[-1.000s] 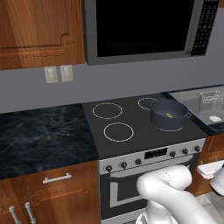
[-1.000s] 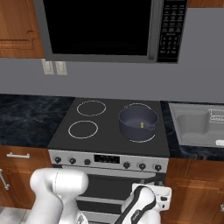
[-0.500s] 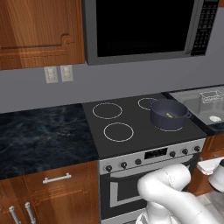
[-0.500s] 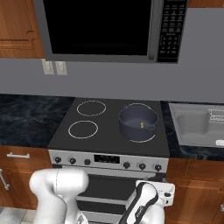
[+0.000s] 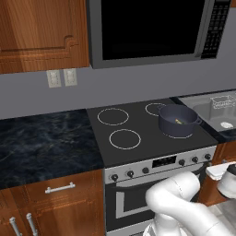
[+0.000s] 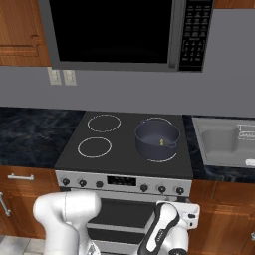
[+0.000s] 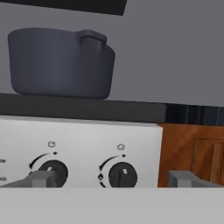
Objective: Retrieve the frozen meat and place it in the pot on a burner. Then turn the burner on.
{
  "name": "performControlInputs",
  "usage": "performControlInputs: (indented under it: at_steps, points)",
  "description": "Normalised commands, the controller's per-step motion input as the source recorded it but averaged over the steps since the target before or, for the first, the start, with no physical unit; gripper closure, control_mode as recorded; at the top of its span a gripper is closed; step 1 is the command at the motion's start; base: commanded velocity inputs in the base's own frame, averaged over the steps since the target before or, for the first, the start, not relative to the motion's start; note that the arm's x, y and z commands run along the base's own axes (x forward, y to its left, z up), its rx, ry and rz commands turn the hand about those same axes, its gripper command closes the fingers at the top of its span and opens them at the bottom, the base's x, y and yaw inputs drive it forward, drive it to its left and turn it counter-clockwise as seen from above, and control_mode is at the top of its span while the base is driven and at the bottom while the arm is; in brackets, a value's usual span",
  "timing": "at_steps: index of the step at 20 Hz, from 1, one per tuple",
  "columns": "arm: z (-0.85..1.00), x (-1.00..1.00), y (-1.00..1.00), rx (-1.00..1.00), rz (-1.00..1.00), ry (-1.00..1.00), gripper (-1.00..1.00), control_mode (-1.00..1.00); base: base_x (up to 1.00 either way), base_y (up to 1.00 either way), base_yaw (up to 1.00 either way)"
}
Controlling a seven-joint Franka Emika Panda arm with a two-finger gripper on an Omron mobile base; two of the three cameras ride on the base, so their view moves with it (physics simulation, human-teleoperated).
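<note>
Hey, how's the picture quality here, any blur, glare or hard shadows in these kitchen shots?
Left base view: even, flat light, no glare on the black cooktop. Right base view: sharp enough to show the frozen meat inside the pot, with soft shading only. Hand view: close and slightly soft, knobs readable, gripper fingertips blurry at the bottom.

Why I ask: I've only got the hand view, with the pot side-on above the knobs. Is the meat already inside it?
Observer: Yes. From the right base view, the frozen meat lies on the floor of the pot.
Operator: Which burner is the pot on?
Observer: The front right one; that burner shows as a white arc around the pot's base.
Operator: Is anything on the other side of the cooktop?
Observer: No. The two left rings, rear and front, carry nothing.
</note>
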Motion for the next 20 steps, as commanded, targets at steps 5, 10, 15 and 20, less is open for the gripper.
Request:
performControlInputs:
  at_steps: [5,10,15,20]
  points:
    - [-0.06,0.15,0.0,0.0,0.0,0.0,-1.0,-1.0,0.0,0.0,0.0]
    - [-0.08,0.13,0.0,0.0,0.0,0.0,-1.0,-1.0,0.0,0.0,0.0]
    - [-0.05,0.14,-0.01,0.0,0.0,0.0,-1.0,-1.0,0.0,0.0,0.0]
    - [-0.01,0.12,-0.03,0.0,0.0,0.0,-1.0,-1.0,0.0,0.0,0.0]
